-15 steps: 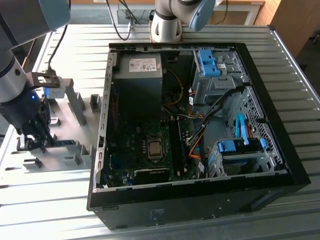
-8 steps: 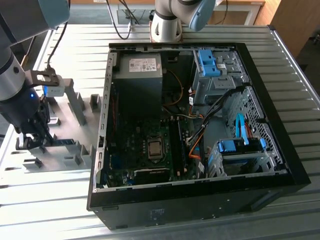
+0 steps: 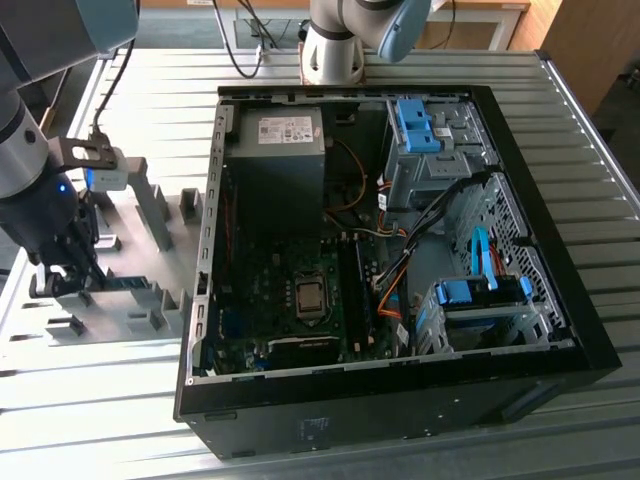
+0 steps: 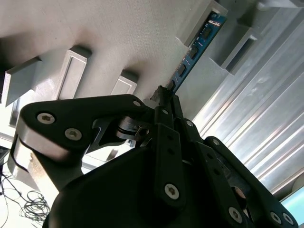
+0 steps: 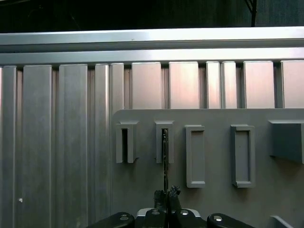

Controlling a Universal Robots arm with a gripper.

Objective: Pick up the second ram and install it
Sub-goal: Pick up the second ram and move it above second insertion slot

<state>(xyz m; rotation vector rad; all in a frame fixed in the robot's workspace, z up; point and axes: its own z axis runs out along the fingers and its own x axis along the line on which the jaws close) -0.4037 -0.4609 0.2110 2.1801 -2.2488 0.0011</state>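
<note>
At 9 o'clock of the open computer case [image 3: 350, 425] in the exterior view, my gripper [image 3: 80, 272] is low over the grey fixture plate [image 3: 135, 235]. Fingers pinched on one end of the second ram [image 4: 197, 45], gripping it. Stick stands on edge, far end in a slotted fixture block [image 5: 158, 142].

Ribbed metal table [image 5: 156, 85], matt plastic fixture [image 5: 216, 204], glossy second ram [image 4: 194, 47], matt claw [image 4: 167, 97]
</note>
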